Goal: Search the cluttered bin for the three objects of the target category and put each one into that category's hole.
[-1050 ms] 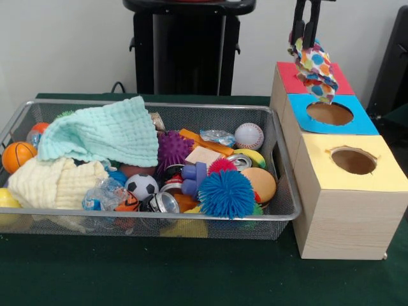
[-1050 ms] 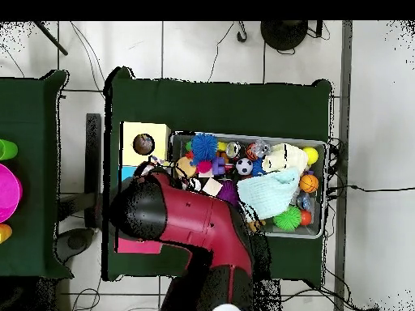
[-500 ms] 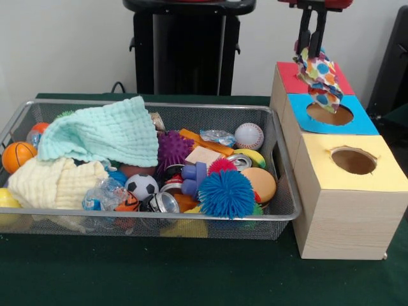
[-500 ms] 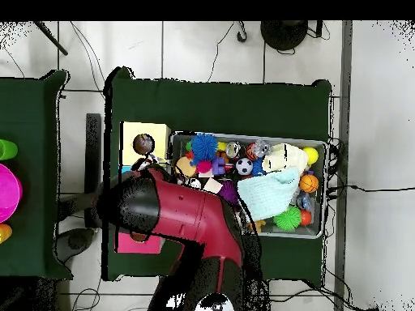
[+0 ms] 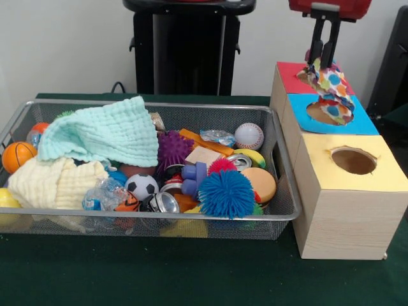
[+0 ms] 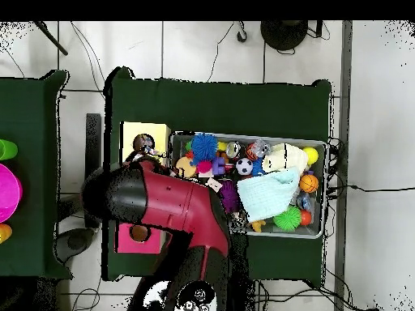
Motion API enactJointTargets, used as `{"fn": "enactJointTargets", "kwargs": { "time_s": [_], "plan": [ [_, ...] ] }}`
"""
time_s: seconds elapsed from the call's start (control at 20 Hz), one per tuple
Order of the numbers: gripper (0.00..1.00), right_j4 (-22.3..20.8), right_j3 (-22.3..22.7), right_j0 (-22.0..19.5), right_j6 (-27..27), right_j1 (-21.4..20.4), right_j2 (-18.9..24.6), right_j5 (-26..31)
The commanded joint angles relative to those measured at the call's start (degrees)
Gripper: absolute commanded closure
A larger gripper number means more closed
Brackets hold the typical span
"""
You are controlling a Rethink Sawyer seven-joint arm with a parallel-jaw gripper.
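My gripper (image 5: 324,62) is shut on a polka-dot cloth (image 5: 332,93), high at the right in the front view. The cloth hangs down, and its lower end reaches the round hole (image 5: 317,113) in the blue top of the wooden box (image 5: 344,210). In the wire bin (image 5: 284,213) a mint green cloth (image 5: 102,134) lies over a cream cloth (image 5: 54,182) at the left. In the overhead view the red arm (image 6: 170,206) covers the blue section and hides the gripper.
The box also has a red top (image 5: 292,80) behind and a yellow top with its own hole (image 5: 354,160) in front. The bin holds a blue spiky ball (image 5: 226,193), a purple spiky ball (image 5: 172,150), a baseball (image 5: 248,136), a soccer ball (image 5: 141,186), cans and other small toys.
The gripper has moved right and toward the front with the polka-dot cloth. The cloth's lower end has gone from the blue hole's back edge to hang over the hole.
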Motion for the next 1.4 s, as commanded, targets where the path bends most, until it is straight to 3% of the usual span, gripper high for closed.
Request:
{"fn": "enactJointTargets", "kwargs": {
  "time_s": [0.05, 0.45, 0.85, 1.05, 1.4],
  "plan": [
    [1.0, 2.6, -6.0, 0.8, 18.6, 5.7, -1.2, 0.5],
    [1.0, 3.6, -10.7, 2.6, 20.7, 12.0, -4.2, -1.1],
    [1.0, 4.6, -12.3, 3.5, 22.6, 15.7, -5.0, -2.8],
    [1.0, 6.3, -11.4, 5.0, 25.4, 17.7, -5.2, -3.9],
    [1.0, 9.0, -8.7, 7.1, 27.9, 17.2, -5.1, -3.7]
  ]
}}
